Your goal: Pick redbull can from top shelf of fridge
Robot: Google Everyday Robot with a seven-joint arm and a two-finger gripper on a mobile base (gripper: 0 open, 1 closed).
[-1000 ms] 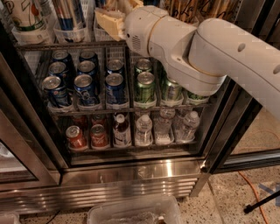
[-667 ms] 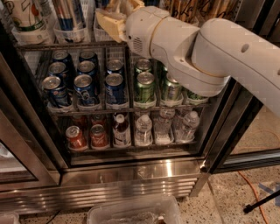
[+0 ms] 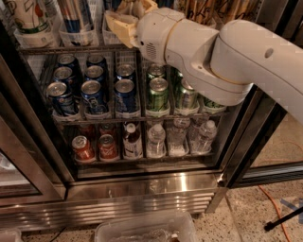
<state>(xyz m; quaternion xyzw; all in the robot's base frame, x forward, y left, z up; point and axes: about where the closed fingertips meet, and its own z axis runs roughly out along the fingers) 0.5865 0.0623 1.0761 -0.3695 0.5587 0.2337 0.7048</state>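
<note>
The fridge point(image 3: 142, 189) stands with its door open. At the top of the view, the top shelf point(image 3: 71, 48) is a dark wire rack holding clear lane trays. A tall slim blue-and-silver redbull can point(image 3: 75, 14) stands in a tray at the upper left, its top cut off by the frame. My gripper point(image 3: 124, 23) has tan fingers and reaches in at top-shelf height, just right of the redbull can, in front of the adjacent tray. The big white arm point(image 3: 213, 56) hides the shelf's right part. A can shows in the gripper.
A white paper cup point(image 3: 26, 19) stands left of the redbull can. The rack below holds short blue cans point(image 3: 94, 90) and green cans point(image 3: 158, 92). Red cans point(image 3: 83, 147) and water bottles point(image 3: 156, 139) stand lower. A black door frame point(image 3: 251, 137) is right, a plastic bin point(image 3: 147, 229) is on the floor.
</note>
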